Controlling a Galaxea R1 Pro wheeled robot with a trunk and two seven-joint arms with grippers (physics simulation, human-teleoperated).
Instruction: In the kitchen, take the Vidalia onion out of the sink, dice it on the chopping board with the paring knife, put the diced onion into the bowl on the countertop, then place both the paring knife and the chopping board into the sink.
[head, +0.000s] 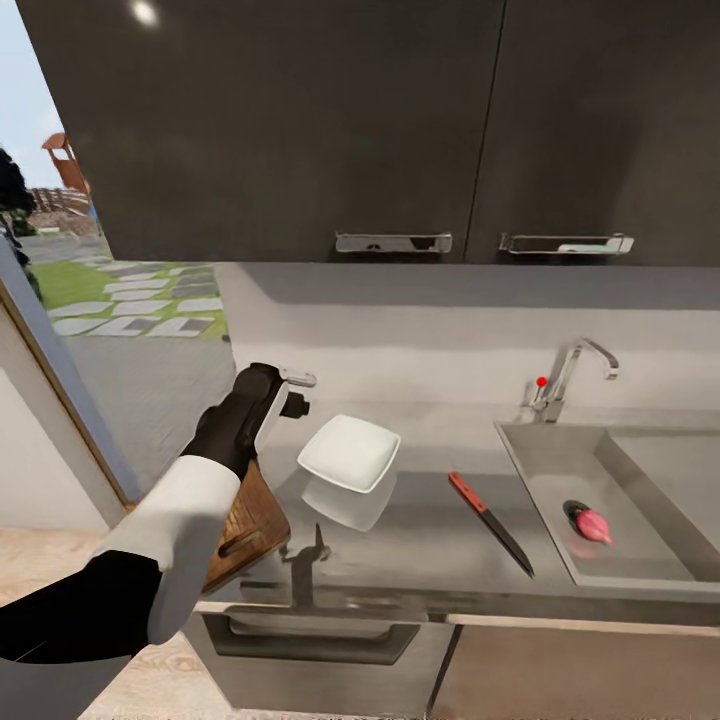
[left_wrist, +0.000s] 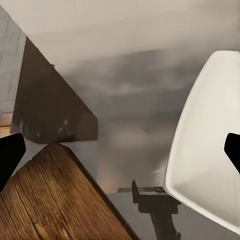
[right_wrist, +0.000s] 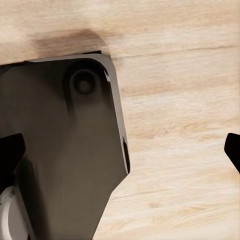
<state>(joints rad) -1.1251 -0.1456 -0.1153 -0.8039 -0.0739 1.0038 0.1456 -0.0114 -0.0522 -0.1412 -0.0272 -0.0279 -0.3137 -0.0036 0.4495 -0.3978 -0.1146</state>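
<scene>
Chopping board (head: 255, 525) overhangs the countertop (head: 420, 530) edge; left gripper (head: 297, 392) above it spread, empty.

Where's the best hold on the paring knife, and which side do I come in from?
Grip the paring knife by its red handle, the end farther from the counter's front edge. It lies flat on the countertop, angled, blade tip toward the front. Probably best to come straight down from above, fingers closing across the handle's narrow width.
</scene>
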